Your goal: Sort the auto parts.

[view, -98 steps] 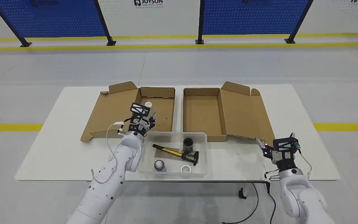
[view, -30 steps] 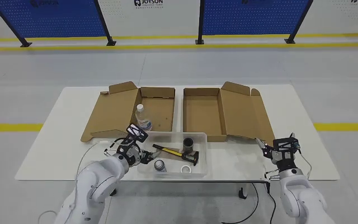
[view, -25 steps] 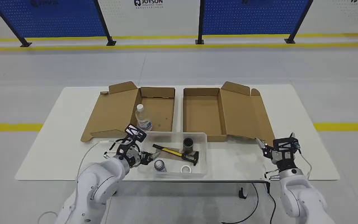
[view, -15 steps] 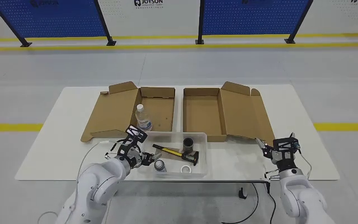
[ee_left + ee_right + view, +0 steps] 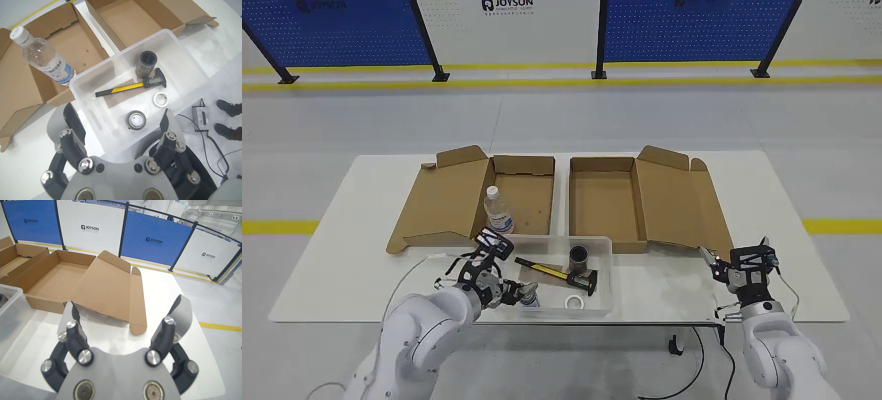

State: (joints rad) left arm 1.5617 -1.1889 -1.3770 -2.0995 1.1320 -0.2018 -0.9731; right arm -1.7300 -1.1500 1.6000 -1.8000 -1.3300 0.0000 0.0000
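Observation:
A clear plastic bin at the table's front middle holds a yellow and black caliper, a dark cylindrical bearing, a white ring and a small upright can with a white cap. My left gripper hangs open over the bin's near left corner, with the can just beyond its fingertips. The caliper lies diagonally beside the cylinder. A water bottle stands upright in the left cardboard box. My right gripper is open and holds nothing, well above the table's front right.
The right cardboard box is open, its lid flap lying flat toward my right gripper. Both boxes sit directly behind the bin. A power brick and cables lie on the floor beyond the table's front edge.
My left gripper left the bottle standing in the left box, drew back to the table's front and then shifted right over the bin's corner. The right arm has stayed still.

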